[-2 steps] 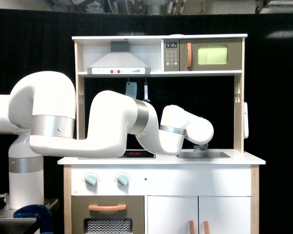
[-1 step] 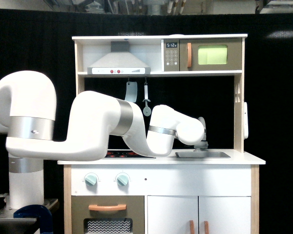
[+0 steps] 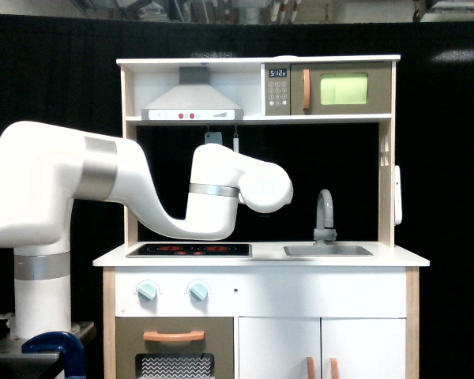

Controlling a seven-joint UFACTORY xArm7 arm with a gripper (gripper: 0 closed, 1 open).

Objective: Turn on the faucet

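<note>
Against black drapes, white counter [image 3: 395,257] bearing faucet [image 3: 325,217] at centre-right, untouched for access; end effector hidden, state indeterminable.

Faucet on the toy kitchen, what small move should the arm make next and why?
Probably move toward the exterior view's right, back to the faucet. The arm's rounded end hangs over the gap between stove top and sink, clear of the faucet; the gripper isn't visible.

Faucet [image 3: 325,215] behind sink [image 3: 329,251], seemingly; stovetop [image 3: 189,250] leftward.
</note>
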